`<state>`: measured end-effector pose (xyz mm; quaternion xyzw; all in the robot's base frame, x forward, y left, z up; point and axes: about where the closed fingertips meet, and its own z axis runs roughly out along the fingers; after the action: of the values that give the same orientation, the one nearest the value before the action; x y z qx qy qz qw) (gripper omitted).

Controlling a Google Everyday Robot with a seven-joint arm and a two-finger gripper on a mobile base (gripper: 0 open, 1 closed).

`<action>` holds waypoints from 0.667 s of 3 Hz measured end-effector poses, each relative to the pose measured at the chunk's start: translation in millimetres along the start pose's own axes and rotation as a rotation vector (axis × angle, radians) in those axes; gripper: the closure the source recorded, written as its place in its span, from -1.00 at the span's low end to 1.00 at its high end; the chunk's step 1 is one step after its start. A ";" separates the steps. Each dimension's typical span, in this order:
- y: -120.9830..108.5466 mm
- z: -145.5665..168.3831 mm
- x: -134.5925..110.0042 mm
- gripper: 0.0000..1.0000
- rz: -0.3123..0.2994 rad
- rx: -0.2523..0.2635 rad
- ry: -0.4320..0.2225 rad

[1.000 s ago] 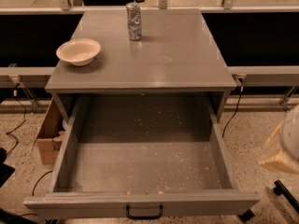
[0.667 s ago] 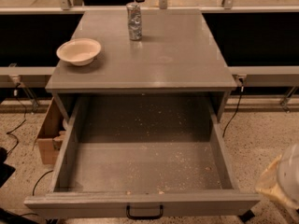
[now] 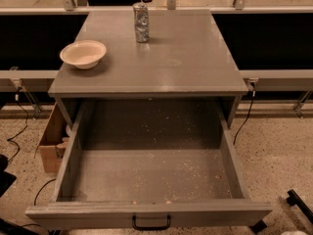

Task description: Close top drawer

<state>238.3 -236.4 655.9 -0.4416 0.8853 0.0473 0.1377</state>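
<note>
Change since previous frames: the pale rounded body at the right edge, which had sunk lower a moment ago, is now out of frame. Only a faint pale sliver is left at the bottom right corner, too small to identify. Nothing else has shifted.

Gripper: outside the camera view, somewhere past the frame edge. Whether the pincer is apart or together cannot be told.

Top drawer (image 3: 146, 210): pulled fully out toward the camera from under the grey table top (image 3: 166, 67). Inner floor exposed and speckled with pale crumbs, densest near the front wall. Black handle (image 3: 151, 223) sits centred on the front. The lower edge of the front is just above the bottom of the frame, so a thin strip of floor beneath it is visible. The back of the cavity is in shadow.

On the table top: cream bowl (image 3: 83, 54) near the left edge, upright metallic can (image 3: 141, 22) toward the rear centre, well apart from each other.

Left of the drawer: cardboard box (image 3: 49, 141) on the speckled floor (image 3: 274, 151), partly hidden by the drawer's side wall. Contents unclear.

Right: a dark cable (image 3: 244, 121) hangs beside the cabinet. A black bar (image 3: 299, 204) is clipped by the frame corner; identity unclear.
</note>
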 end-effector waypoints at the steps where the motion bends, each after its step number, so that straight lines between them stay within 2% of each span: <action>1: 5.4 12.4 7.2 1.00 0.009 -0.016 0.002; 2: 12.0 16.6 -1.9 1.00 -0.028 -0.024 -0.014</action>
<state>233.2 -224.2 640.1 -0.4552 0.8774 0.0589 0.1394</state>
